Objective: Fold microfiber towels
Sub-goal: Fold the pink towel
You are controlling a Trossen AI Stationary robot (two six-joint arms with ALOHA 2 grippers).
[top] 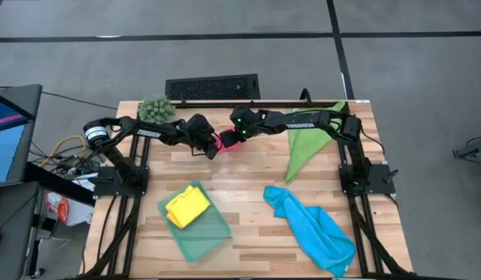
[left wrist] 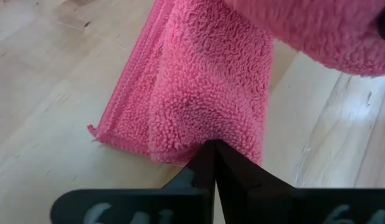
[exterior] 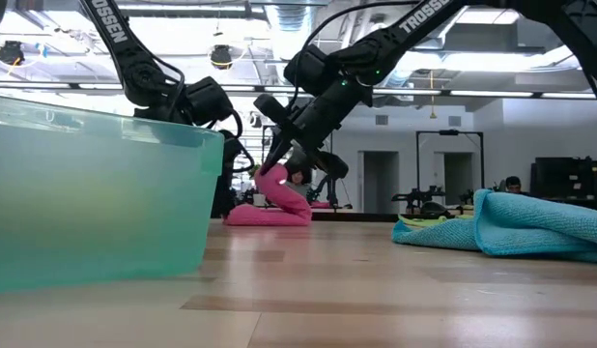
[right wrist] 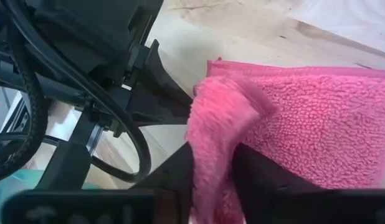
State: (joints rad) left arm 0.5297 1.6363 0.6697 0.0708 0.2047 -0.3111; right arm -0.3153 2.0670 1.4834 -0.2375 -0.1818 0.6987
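Toward the table's left rear corner sits a small spiky green plant ball, and just to its right the left gripper reaches in over the wood with its two fingers pressed flat together; the left wrist view shows their joined tips touching the lower fold of the pink towel, pinning it rather than clasping it. Nearer the front on that side, a pale teal tray holds the folded yellow towel. At the middle rear the pink towel lies on the table between the two arms, one edge lifted. The right gripper meets it from the other side, its fingers parted with the raised pink fold standing between them. Further right, the green towel lies partly under the right arm, and the blue towel is crumpled near the front right.
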